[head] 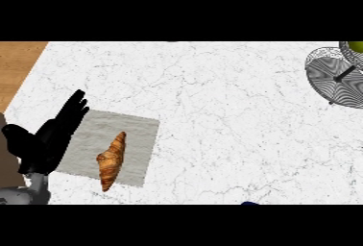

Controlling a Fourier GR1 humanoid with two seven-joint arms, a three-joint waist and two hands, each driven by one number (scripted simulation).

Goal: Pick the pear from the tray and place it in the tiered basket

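White marble-patterned counter (212, 120): it fills the view, with a strip of brown wood beyond its left edge.

Grey wire-mesh tiered basket (333, 79): it stands at the far right corner of the counter, partly cut off by the view's edge. A dark central post shows.

Flat grey square tray (131, 129): it lies near the left edge, towards the near side. No pear is on it.

Black left hand (46, 141): it rests over the tray's left border, fingers straight and spread, holding nothing. The right hand does not show.

Golden-brown croissant (111, 161): it lies lengthwise on the tray, just beside the left hand and apart from it.

Yellow-green rounded pear (352, 46): only a small part shows, at the far right corner, at the top of the basket and well apart from the tray. Whether it sits in a tier or only overlaps one cannot be told.

Handling, as a judgement: moderately light, stiff, smooth-skinned and apt to slip or roll. It bruises under pinching. It is best taken round the broad lower body, fingers and thumb opposed, not by the neck or stem.

Appearance: glossy yellow-green, evenly coloured, curved outline. Stem and neck are hidden.
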